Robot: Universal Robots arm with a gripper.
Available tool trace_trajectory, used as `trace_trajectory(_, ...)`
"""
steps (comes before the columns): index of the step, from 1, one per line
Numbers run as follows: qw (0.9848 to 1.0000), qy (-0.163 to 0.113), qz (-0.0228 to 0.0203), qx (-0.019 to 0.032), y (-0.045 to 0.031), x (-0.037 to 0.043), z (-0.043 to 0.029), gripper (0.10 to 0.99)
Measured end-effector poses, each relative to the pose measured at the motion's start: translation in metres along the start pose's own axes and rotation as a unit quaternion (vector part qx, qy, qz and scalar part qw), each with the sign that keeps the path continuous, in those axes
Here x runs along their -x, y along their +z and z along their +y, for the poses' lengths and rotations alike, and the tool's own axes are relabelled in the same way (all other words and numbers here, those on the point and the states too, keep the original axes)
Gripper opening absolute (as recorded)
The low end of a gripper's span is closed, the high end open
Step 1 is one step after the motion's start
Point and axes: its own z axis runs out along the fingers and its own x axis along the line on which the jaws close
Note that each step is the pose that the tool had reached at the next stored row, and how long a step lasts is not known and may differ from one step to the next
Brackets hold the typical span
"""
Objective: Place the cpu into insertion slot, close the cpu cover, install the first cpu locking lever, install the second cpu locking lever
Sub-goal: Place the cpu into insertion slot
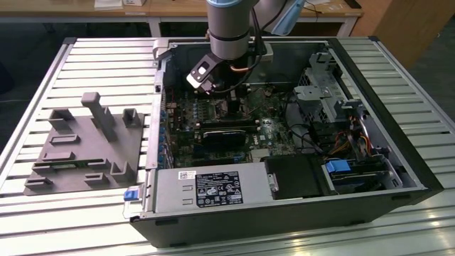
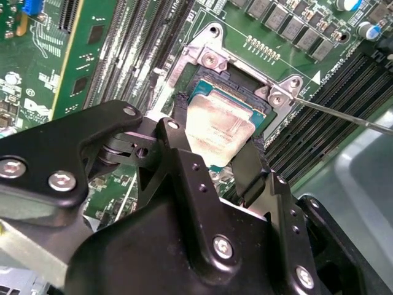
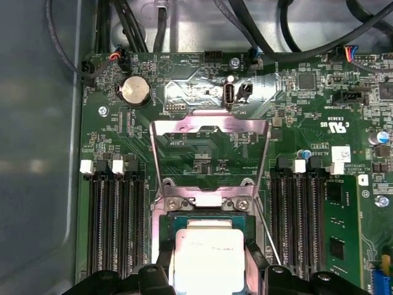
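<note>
I have the gripper (image 2: 214,157) pinching the cpu (image 2: 218,126) by two opposite edges, a finger (image 2: 178,147) pressed to each side. The chip hangs square over the insertion slot (image 2: 236,83), metal top up and roughly flat (being square, it shows no long axis); I can't tell whether it is seated. Room is tight: memory slots (image 3: 113,227) run near both fingers. The cpu cover (image 3: 209,126) lies flipped open beyond the slot, and a thin locking lever (image 2: 344,115) angles away from one corner.
</note>
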Motion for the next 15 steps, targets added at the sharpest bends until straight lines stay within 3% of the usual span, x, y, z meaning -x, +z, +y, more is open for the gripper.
trace_trajectory(15, 1.0, 0.003, -0.0003, 0.0, 0.0039, -0.0004, -0.0004, 0.533)
